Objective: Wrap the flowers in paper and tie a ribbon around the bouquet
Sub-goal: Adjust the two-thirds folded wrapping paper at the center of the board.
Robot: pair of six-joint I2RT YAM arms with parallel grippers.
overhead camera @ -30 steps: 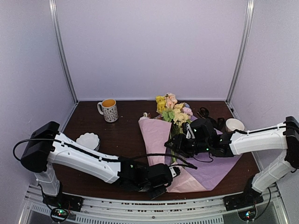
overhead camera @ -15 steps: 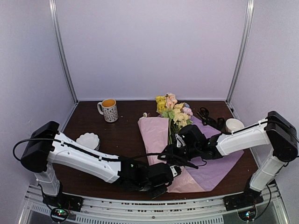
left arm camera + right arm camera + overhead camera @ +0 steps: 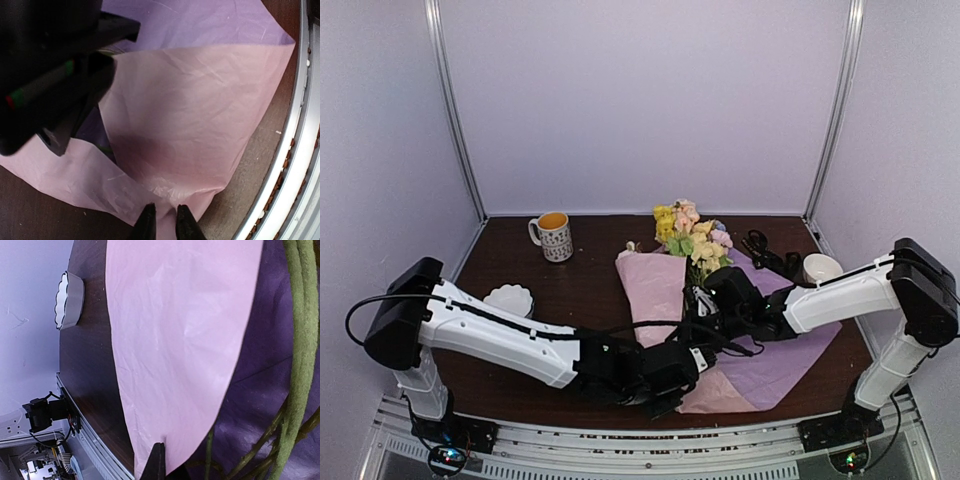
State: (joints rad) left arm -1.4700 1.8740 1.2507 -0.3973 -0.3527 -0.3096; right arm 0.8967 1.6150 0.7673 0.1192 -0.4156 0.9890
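Right gripper (image 3: 159,462) has closed at the paper's (image 3: 200,115) folded edge, hold unclear; left gripper (image 3: 165,223) has parted slightly at its corner.

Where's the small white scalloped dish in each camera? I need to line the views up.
Top external: small white scalloped dish sits left of centre on the dark brown table.
Left wrist: not in view.
Right wrist: upper left, seen edge-on, apart from the paper.
Shared landmark: the pale pink crinkled wrapping paper shows in all three views.
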